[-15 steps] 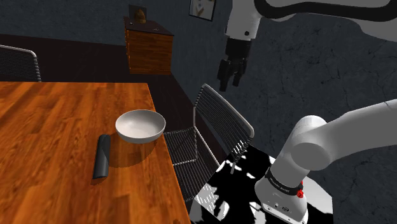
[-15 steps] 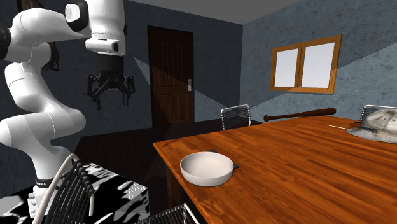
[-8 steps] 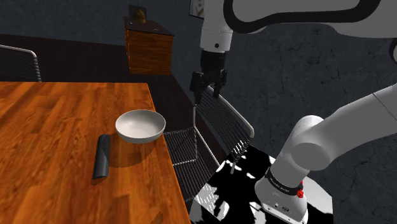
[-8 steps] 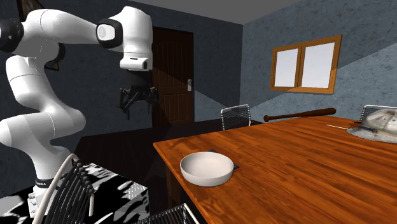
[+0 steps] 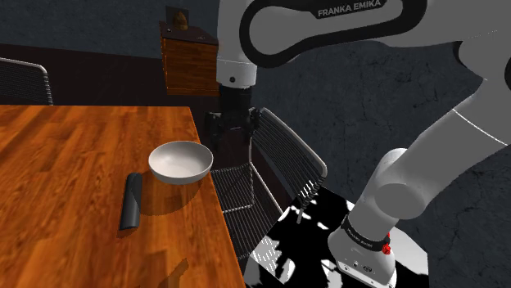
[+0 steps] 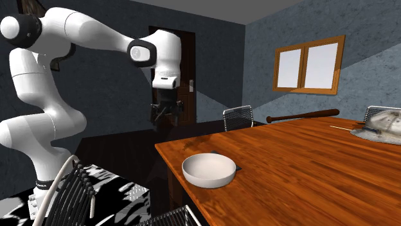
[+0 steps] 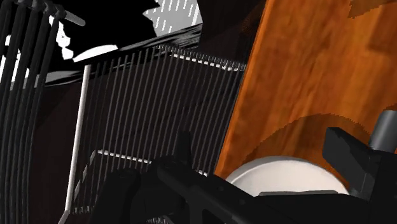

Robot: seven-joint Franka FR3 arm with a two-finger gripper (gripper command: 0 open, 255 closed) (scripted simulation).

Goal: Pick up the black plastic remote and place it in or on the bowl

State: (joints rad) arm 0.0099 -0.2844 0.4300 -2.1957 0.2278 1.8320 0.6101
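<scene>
A dark, flat remote lies on the wooden table, just to the shoulder view's left of a white bowl. The bowl sits near the table's corner. My gripper hangs in the air past the table's edge, above and to the shoulder view's right of the bowl, well away from the remote. It is open and holds nothing. In the wrist view the black fingers stand apart, with the bowl and the table edge below them. From the second exterior view the gripper hangs in front of the dark door.
A wire chair stands against the table's edge under the gripper; another chair is at the far side. A wooden dresser stands by the wall. A baseball bat and a grey object lie farther along the table.
The arm has swung toward the shoulder view's left and come down, bringing the gripper from out over the floor to the table's edge by the bowl. The fingers stayed open.
</scene>
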